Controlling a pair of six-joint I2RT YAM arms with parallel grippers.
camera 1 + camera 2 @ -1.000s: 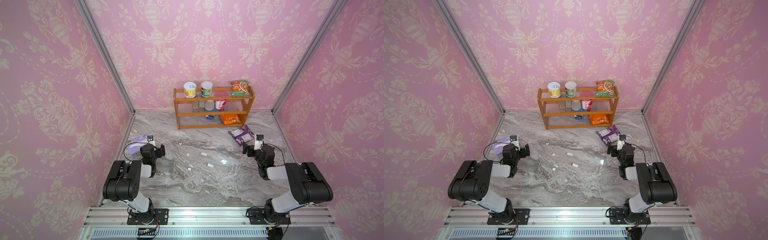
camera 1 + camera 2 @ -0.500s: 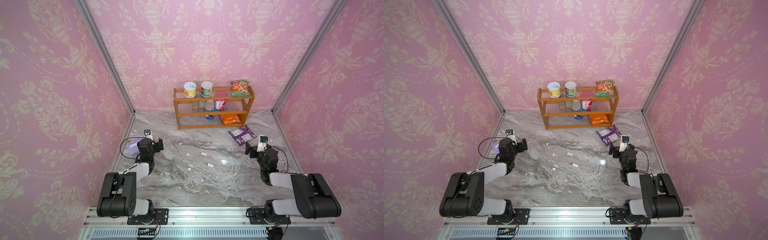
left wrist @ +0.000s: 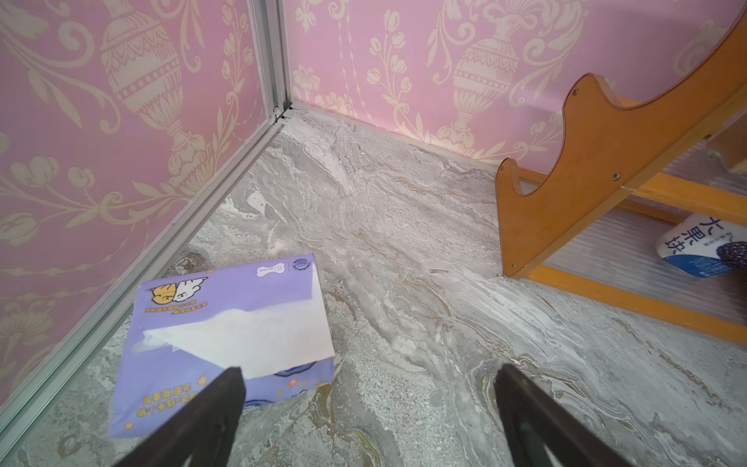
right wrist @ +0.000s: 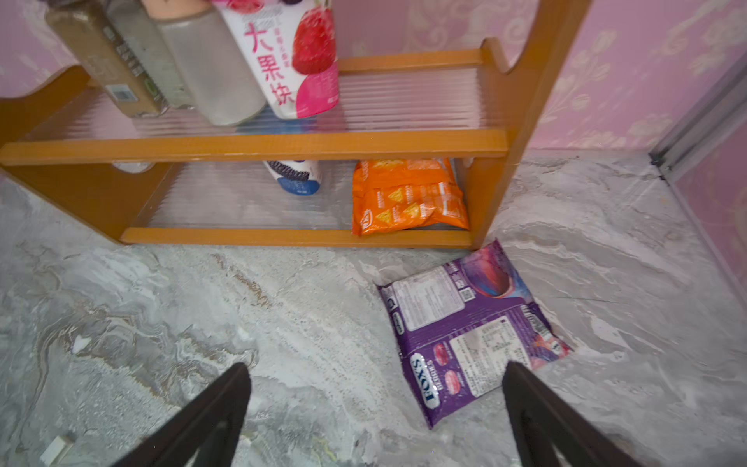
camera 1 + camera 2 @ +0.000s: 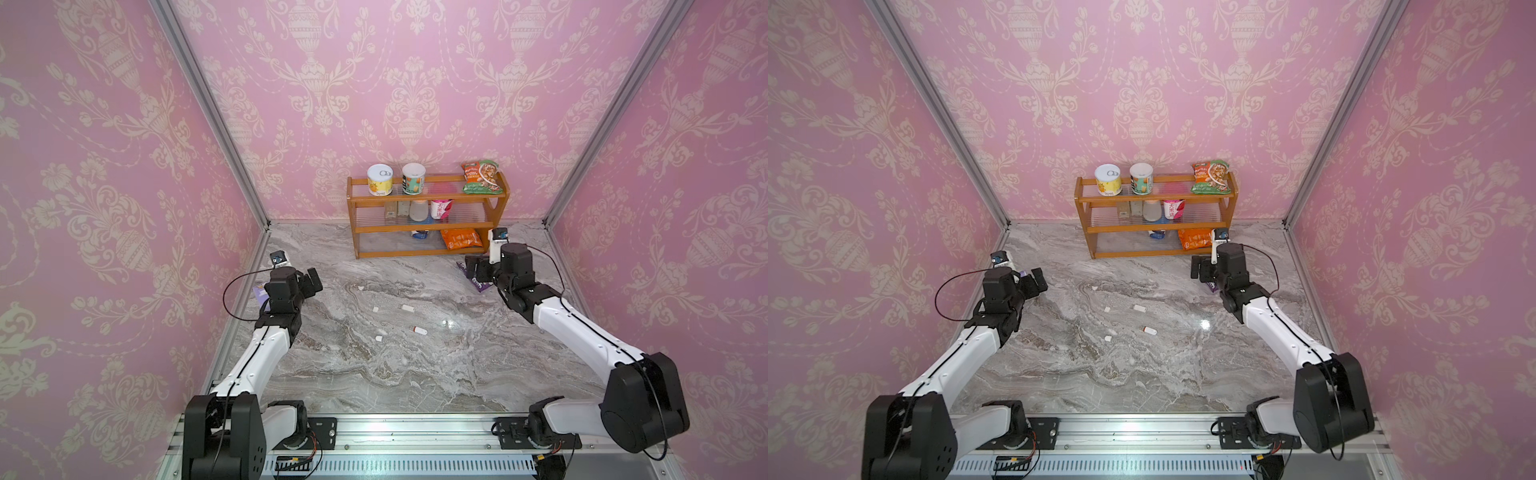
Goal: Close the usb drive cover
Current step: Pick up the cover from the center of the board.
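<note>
As I see in both top views, usb drive point(image 5: 419, 330) lies mid-table, well apart from left gripper point(image 5: 314, 281) at left and right gripper point(image 5: 473, 269) far right; both spread wide, holding nothing.

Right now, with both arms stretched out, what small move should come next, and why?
Probably swing the right arm toward the middle, over the USB drive. The right fingers and left fingers stand open and empty out at the sides, far from it; the drive lies nearer the right arm, a white piece, possibly its cover, beside it.
</note>
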